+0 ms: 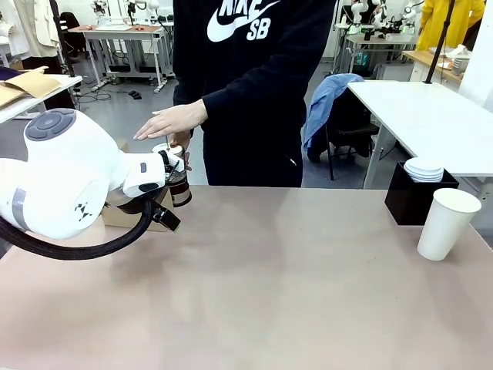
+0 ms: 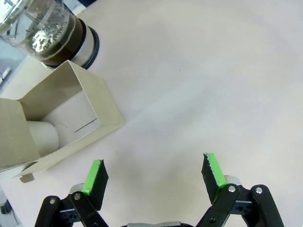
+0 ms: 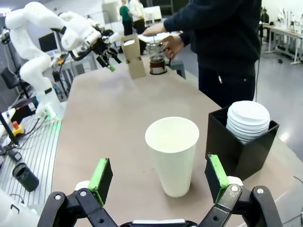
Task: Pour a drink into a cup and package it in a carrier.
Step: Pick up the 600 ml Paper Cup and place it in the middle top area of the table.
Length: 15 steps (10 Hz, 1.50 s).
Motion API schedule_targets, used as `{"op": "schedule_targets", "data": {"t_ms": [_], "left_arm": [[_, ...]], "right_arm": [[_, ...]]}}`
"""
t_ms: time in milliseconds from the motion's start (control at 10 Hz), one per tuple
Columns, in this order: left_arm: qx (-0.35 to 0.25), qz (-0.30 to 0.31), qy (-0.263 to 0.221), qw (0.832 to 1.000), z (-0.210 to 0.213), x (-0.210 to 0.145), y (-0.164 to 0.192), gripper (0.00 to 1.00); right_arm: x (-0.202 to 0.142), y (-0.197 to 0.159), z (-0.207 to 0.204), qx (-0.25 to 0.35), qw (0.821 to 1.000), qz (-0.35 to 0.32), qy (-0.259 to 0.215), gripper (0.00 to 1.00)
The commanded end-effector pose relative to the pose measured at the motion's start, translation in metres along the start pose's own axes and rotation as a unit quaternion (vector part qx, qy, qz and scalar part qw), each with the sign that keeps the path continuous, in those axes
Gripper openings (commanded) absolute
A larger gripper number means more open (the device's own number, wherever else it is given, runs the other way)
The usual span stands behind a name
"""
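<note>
While the left gripper and right gripper both gape wide on nothing, the round glass jug of dark drink stands upright at the table's far-left edge, its long axis vertical, beneath the person's flat hand. The matte brown cardboard carrier sits just beside it. The smooth, tapered white cup stands well apart on the right.

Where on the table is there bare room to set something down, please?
The wide middle of the table, between the carrier and jug at far left and the paper cup with the black lid box at far right, is bare. Both far corners are crowded.
</note>
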<state>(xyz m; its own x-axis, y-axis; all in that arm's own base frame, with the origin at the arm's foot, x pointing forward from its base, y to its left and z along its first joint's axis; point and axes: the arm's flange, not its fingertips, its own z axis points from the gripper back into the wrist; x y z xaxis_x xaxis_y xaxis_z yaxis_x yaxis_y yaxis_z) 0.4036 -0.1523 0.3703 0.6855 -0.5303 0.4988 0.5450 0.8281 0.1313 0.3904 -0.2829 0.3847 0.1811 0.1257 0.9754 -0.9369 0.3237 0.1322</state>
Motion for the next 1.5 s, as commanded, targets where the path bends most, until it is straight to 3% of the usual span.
{"op": "schedule_targets", "data": {"t_ms": [0, 500, 800, 1400], "left_arm": [[0.000, 0.001, 0.000, 1.000, 0.000, 0.000, 0.001, 1.00], [0.000, 0.001, 0.000, 1.000, 0.000, 0.000, 0.001, 1.00], [0.000, 0.001, 0.000, 1.000, 0.000, 0.000, 0.001, 1.00], [0.000, 0.001, 0.000, 1.000, 0.000, 0.000, 0.001, 1.00]], "right_arm": [[-0.031, 0.016, -0.027, -0.022, 0.999, 0.014, -0.048, 1.00], [-0.075, 0.061, -0.081, -0.018, 0.998, 0.012, -0.061, 1.00], [-0.084, 0.072, -0.108, -0.053, 0.997, 0.020, -0.051, 1.00], [-0.097, 0.065, -0.125, -0.109, 0.993, 0.024, -0.042, 1.00]]}}
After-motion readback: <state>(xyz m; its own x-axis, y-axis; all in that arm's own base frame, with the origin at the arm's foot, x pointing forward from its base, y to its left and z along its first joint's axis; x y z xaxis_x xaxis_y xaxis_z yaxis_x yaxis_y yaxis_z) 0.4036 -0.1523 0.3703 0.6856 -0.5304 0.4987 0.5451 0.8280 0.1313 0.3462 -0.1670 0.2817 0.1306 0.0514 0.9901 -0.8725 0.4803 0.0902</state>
